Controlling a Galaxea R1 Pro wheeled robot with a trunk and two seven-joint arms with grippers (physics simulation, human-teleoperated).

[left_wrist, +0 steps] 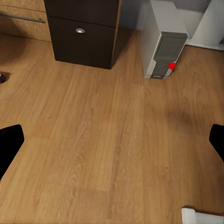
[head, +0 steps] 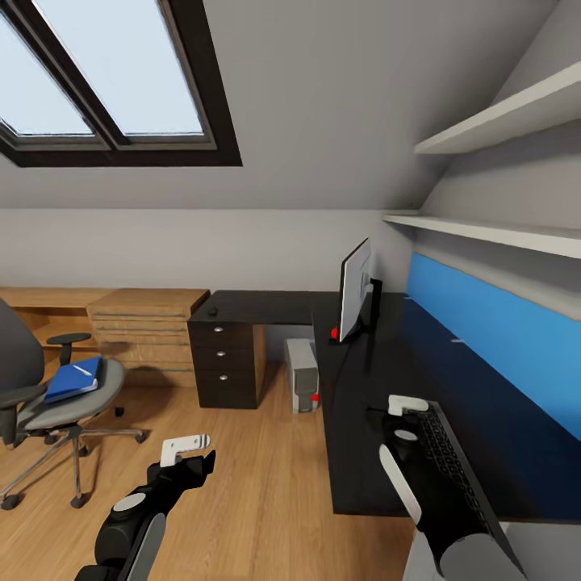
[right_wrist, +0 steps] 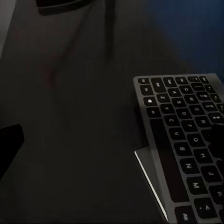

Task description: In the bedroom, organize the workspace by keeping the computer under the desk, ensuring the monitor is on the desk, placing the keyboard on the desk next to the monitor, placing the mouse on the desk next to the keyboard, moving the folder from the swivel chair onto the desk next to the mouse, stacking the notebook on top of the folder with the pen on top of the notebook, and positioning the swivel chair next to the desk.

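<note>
The monitor [head: 355, 290] stands on the black desk [head: 379, 484], and the keyboard [head: 452, 464] lies near the desk's front end. My right gripper [head: 401, 424] hovers open at the keyboard's [right_wrist: 186, 149] far left corner, one finger [right_wrist: 218, 140] over the keys. The mouse [head: 212, 311] rests on the desk's far wing. Under the desk stands the computer [head: 303, 375] [left_wrist: 163, 53]. The swivel chair [head: 56, 403] at left carries the blue folder [head: 73, 383] with the pen [head: 83, 370] on top; I cannot make out the notebook. My left gripper [head: 194, 456] hangs open over the floor.
A black drawer unit [head: 226, 363] [left_wrist: 84, 30] stands under the desk's far wing, with a light wood cabinet [head: 145, 327] to its left. Two white shelves [head: 492, 121] run above the blue back panel [head: 500, 339]. Wood floor [left_wrist: 102, 140] lies between chair and desk.
</note>
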